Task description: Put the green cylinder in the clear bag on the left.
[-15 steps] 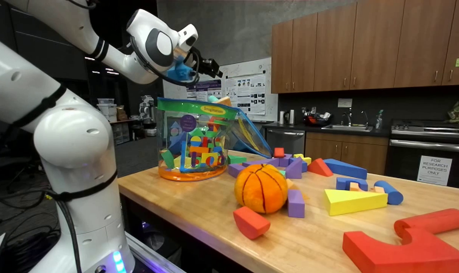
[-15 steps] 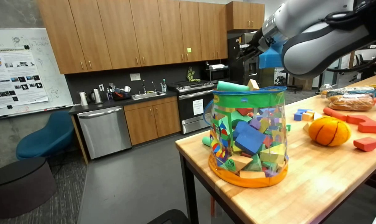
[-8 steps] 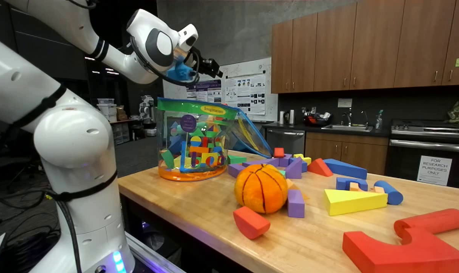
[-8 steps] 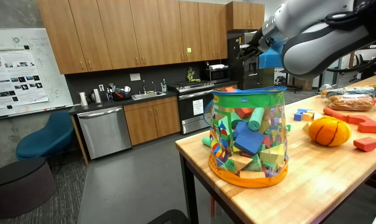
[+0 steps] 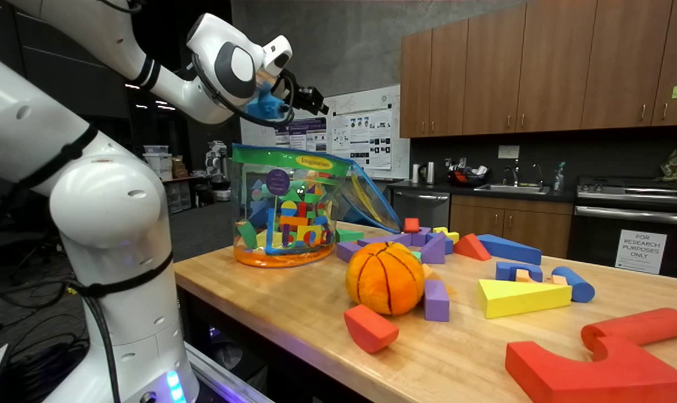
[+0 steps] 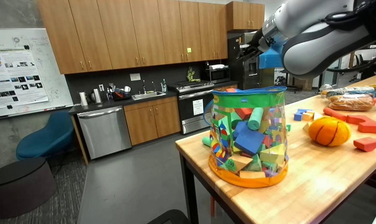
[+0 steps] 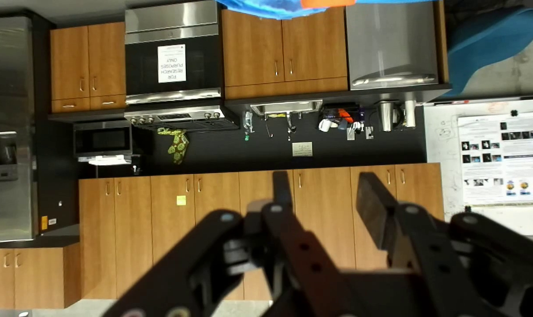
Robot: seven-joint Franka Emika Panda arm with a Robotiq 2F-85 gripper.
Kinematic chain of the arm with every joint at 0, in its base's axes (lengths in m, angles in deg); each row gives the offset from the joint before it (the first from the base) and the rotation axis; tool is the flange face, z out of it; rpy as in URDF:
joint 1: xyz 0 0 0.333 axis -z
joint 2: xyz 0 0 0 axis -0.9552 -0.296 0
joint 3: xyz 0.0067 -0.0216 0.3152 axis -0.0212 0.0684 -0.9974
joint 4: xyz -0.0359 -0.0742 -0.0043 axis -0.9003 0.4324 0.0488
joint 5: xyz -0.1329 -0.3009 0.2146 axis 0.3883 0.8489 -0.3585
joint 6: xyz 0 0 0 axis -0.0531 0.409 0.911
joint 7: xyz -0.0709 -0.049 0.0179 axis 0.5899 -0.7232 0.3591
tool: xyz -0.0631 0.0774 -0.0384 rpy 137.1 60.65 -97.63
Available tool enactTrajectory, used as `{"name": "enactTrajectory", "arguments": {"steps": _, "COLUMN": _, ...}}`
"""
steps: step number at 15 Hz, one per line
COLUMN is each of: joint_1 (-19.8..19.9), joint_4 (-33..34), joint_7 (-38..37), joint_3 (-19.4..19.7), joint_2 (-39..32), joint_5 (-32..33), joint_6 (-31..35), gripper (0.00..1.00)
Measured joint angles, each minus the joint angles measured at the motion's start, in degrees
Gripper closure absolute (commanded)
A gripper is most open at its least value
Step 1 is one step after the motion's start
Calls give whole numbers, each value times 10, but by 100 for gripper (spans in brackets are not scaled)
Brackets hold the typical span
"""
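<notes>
The clear bag [image 5: 285,258] stands upright on the table, full of coloured blocks; it also shows in an exterior view [image 6: 248,101] with its green top band. A green cylinder [image 6: 255,119] lies tilted inside it, on top of other blocks; I cannot pick it out in an exterior view where the bag's print covers the blocks. Another green round block [image 6: 206,141] lies on the table behind the bag. My gripper [image 5: 319,105] is above the bag, apart from it. In the wrist view the gripper [image 7: 324,187] has its fingers apart with nothing between them.
An orange ball [image 5: 384,278], a red half-round block [image 5: 371,328], purple blocks [image 5: 436,300], a yellow wedge [image 5: 523,298] and red curved pieces [image 5: 596,372] lie on the table. The bag's lid [image 5: 366,196] hangs open behind it. A bread bag [image 6: 351,101] stands farther off.
The green cylinder was up at the bag's rim and has dropped inside. A tan block at the rim has gone from sight too. A red block at the rim has sunk slightly. The arm is still.
</notes>
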Motion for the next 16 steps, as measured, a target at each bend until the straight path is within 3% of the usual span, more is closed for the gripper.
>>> {"name": "enactTrajectory", "arguments": {"steps": 1, "joint_1": 0, "joint_4": 0, "joint_7": 0, "joint_3": 0, "joint_2": 0, "joint_5": 0, "joint_6": 0, "gripper": 30}}
{"name": "enactTrajectory", "arguments": {"steps": 5, "joint_1": 4, "joint_4": 0, "joint_7": 3, "joint_3": 3, "joint_2": 0, "joint_5": -30, "joint_6": 8, "gripper": 6}}
{"name": "enactTrajectory", "arguments": {"steps": 7, "joint_1": 16, "joint_4": -1, "joint_7": 4, "joint_3": 13, "joint_2": 0, "joint_5": -50, "joint_6": 30, "gripper": 0}}
{"name": "enactTrajectory", "arguments": {"steps": 12, "joint_1": 51, "joint_4": -12, "joint_7": 16, "joint_3": 48, "joint_2": -9, "joint_5": -106, "joint_6": 88, "gripper": 0}}
{"name": "enactTrajectory", "arguments": {"steps": 16, "joint_1": 56, "joint_4": -15, "joint_7": 25, "joint_3": 63, "joint_2": -28, "joint_5": -123, "joint_6": 107, "gripper": 0}}
